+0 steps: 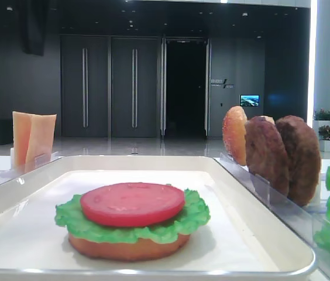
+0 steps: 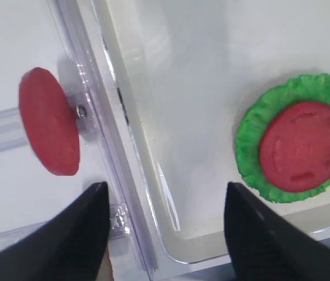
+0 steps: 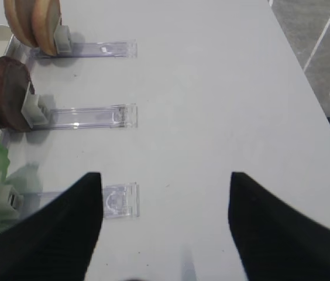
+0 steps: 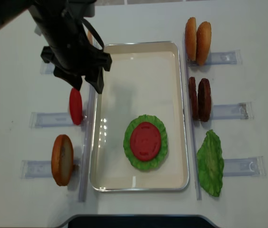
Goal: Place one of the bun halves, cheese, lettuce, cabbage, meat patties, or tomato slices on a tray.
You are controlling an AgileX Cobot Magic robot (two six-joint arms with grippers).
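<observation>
On the white tray (image 4: 138, 76) (image 1: 153, 159) lies a stack: a bun half (image 1: 130, 249), lettuce (image 4: 130, 153) (image 2: 248, 146) and on top a tomato slice (image 4: 145, 141) (image 2: 304, 146). My left gripper (image 4: 86, 87) (image 2: 165, 192) hangs open and empty over the tray's left rim. Just beside it, another tomato slice (image 4: 75, 106) (image 2: 49, 129) stands on edge in a rack. My right gripper (image 3: 165, 178) is open and empty over bare table, right of the racks. It does not show in the overhead view.
Clear racks flank the tray. On the right stand two bun halves (image 4: 197, 34), two meat patties (image 4: 199, 99) and a lettuce leaf (image 4: 211, 161). On the left are one bun half (image 4: 62, 159) and cheese slices (image 1: 33, 137).
</observation>
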